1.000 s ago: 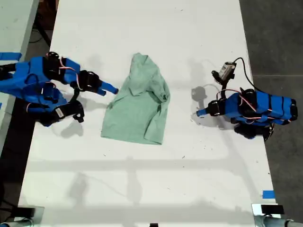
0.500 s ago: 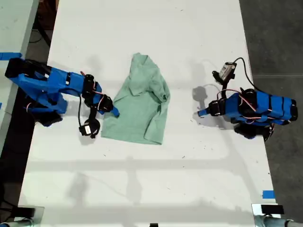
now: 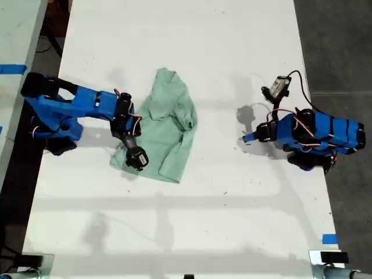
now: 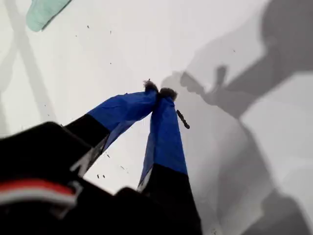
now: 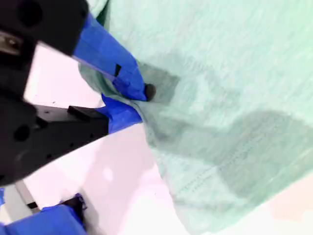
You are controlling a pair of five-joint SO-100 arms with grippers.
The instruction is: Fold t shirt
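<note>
The pale mint-green t shirt (image 3: 168, 131) lies rumpled in the middle of the white table (image 3: 232, 203). In the exterior view my second gripper (image 3: 132, 131) reaches in from the left onto the shirt's left edge. The second wrist view has its blue fingertips (image 5: 139, 88) closed on a fold of the t shirt (image 5: 234, 98), one finger above the cloth and one at its edge. At the exterior view's right, my first gripper (image 3: 247, 138) rests on bare table, apart from the shirt. Its fingers (image 4: 159, 90) are shut on nothing, and only a corner of the t shirt (image 4: 44, 12) shows far off.
A small black-and-white module (image 3: 279, 87) with a cable sits behind the first arm. Blue tape (image 3: 329, 238) marks the table near the exterior view's lower right. Another table (image 3: 17, 35) with blue tape stands at that view's left, and dark floor lies at its right.
My second arm swung out over the shirt's left edge and closed on it. The shirt has shifted toward the exterior view's left and bunched differently. The first arm has not moved.
</note>
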